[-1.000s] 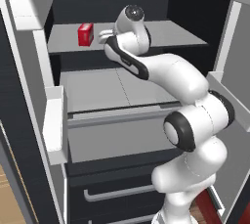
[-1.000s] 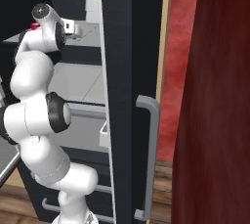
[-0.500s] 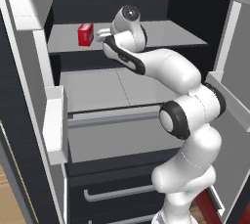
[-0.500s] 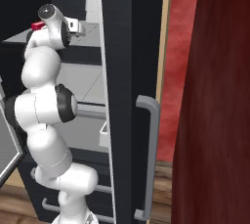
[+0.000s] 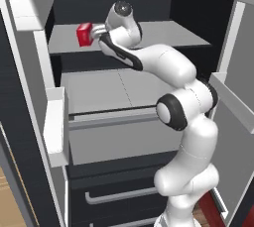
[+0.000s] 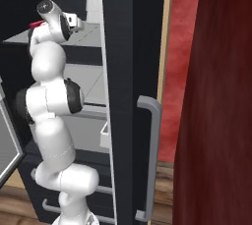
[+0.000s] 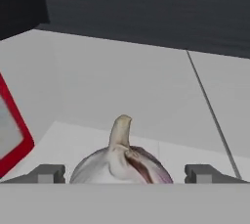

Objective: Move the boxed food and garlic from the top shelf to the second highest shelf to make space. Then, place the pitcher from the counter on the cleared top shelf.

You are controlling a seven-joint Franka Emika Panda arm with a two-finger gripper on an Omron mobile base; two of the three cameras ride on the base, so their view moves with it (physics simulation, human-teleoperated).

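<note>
Pincer: my pincer (image 7: 124, 174) stood released, one tip either side of the garlic.
Garlic: small whitish-grey pointed garlic bulb (image 7: 122, 162) sat on the light-grey top shelf (image 5: 163, 35), beside the bright red carton (image 5: 84, 34).
Advice: I judged squeezing low on the bulb best.
Writing: none I could read.

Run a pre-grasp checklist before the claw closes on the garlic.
1. Claw open: ok, both fingertips stand wide apart.
2. Garlic centred between the fingertips: ok in the hand view.
3. Garlic resting on the top shelf: ok.
4. Boxed food clear of the claw: no, it sits tipped against the claw, apart from the garlic.
5. Fingertips low enough around the bulb: cannot tell.
6. Second highest shelf has free room: ok, bare surface shows.
</note>
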